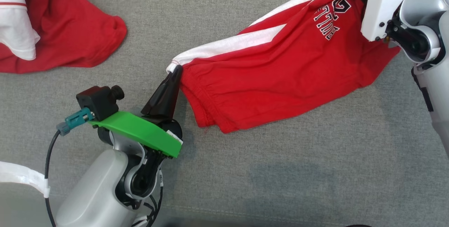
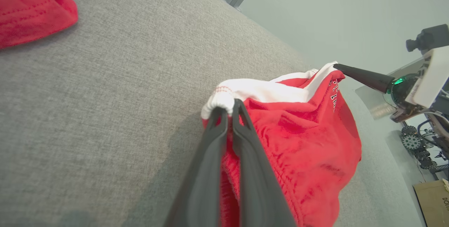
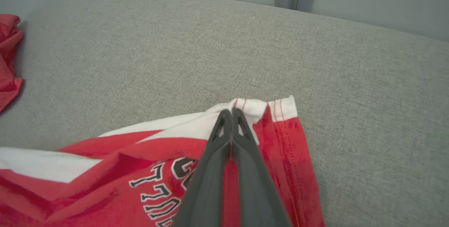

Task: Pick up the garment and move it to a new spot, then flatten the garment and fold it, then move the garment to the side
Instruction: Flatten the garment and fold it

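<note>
The shorts [image 1: 273, 79] bore black block lettering [image 1: 326, 23], upside down and partly creased, that seemed to read BULLS beside a big numeral [image 1: 342, 6] like 2, and a box [image 2: 433, 199] showed letters starting DO, the rest cut off

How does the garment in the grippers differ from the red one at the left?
The held garment is stretched between the left gripper and right gripper, lettering showing; the other garment lies crumpled and untouched, no lettering visible. Both are red with white panels on the grey surface.
</note>
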